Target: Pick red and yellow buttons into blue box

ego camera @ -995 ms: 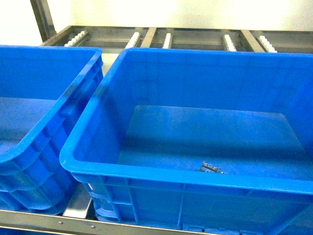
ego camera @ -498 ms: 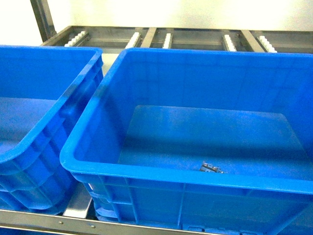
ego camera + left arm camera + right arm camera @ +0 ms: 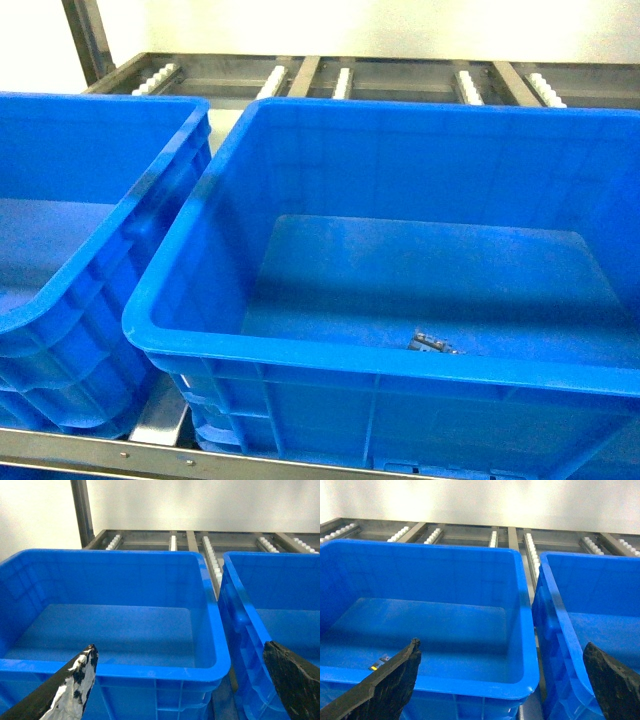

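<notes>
The blue box (image 3: 300,352) fills the middle and right of the head view, deep, with a thick level rim. It also takes up the left of the right wrist view (image 3: 470,680). A small piece lies on its floor by the near wall, half hidden by the rim and also seen in the right wrist view (image 3: 377,664). I cannot tell what it is. My left gripper (image 3: 179,650) and right gripper (image 3: 501,645) are both open, with nothing between their fingers. Each hangs in front of the crates' near rims.
A blue crate with a dipped curved rim (image 3: 60,290) stands left of the box. Another blue crate (image 3: 560,630) stands to its right. Two crates (image 3: 150,662) (image 3: 240,610) fill the left wrist view. A roller rack (image 3: 340,80) runs behind, and a metal rail (image 3: 150,455) runs in front.
</notes>
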You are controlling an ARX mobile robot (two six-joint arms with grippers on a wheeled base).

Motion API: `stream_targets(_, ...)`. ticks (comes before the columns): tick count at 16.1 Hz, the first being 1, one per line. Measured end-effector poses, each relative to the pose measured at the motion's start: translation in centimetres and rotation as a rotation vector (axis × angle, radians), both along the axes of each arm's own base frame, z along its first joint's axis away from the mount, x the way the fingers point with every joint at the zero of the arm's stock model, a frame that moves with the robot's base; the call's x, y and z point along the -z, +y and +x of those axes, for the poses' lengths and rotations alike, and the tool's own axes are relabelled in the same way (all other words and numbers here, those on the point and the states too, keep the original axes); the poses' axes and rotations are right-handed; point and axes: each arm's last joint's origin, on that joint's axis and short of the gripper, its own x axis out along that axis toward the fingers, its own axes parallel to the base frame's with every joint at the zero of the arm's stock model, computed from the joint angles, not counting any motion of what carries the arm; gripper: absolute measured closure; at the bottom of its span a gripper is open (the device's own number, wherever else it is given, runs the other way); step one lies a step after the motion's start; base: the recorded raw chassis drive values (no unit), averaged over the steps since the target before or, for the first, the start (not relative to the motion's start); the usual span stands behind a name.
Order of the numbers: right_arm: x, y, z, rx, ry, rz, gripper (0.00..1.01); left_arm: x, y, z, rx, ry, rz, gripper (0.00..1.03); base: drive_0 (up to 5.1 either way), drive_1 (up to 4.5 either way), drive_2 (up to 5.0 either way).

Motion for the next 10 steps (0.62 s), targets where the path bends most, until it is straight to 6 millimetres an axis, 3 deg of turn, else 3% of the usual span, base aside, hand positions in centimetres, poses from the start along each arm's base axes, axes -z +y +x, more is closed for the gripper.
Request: stream_targets(10, 0.0, 0.0, 0.0, 0.0, 0.0, 0.0, 0.03, 0.0, 0.0, 0.0, 0.0, 0.0, 0.0, 0.05, 0.0, 0.0, 0.0)
